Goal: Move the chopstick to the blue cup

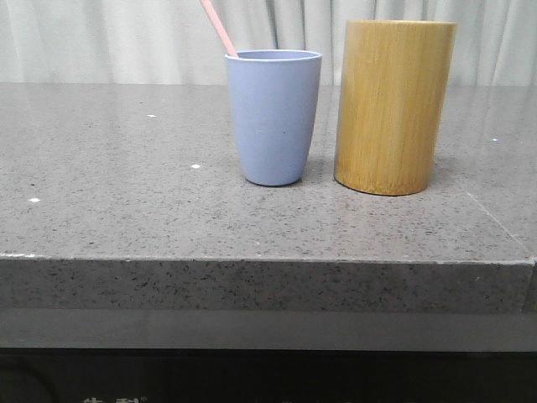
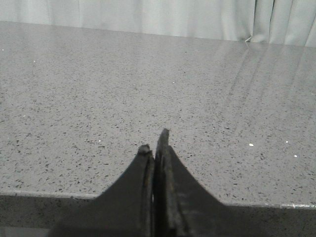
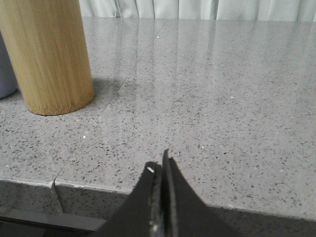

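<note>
A thin, straight, pale pink chopstick (image 1: 218, 27) already stands inside the matte periwinkle-blue tapered cup (image 1: 273, 117), leaning on the rim on the side away from the tall yellow-brown bamboo cylinder (image 1: 393, 107); only its upper end shows. The cup stands just beside the bamboo cylinder on the grey speckled stone table (image 1: 126, 193), apart from it by a narrow gap.

The left hand (image 2: 154, 148) is clenched on nothing, low at the table's near edge, well away from the cup. The right hand (image 3: 160, 165) is likewise clenched and empty, near the edge on the cylinder's far side from the cup.

The task looks finished, so the main risk is a careless arm sweep: the light cup, loaded by a leaning stick, could tip. The bamboo cylinder blocks the right hand's direct path to the cup.
</note>
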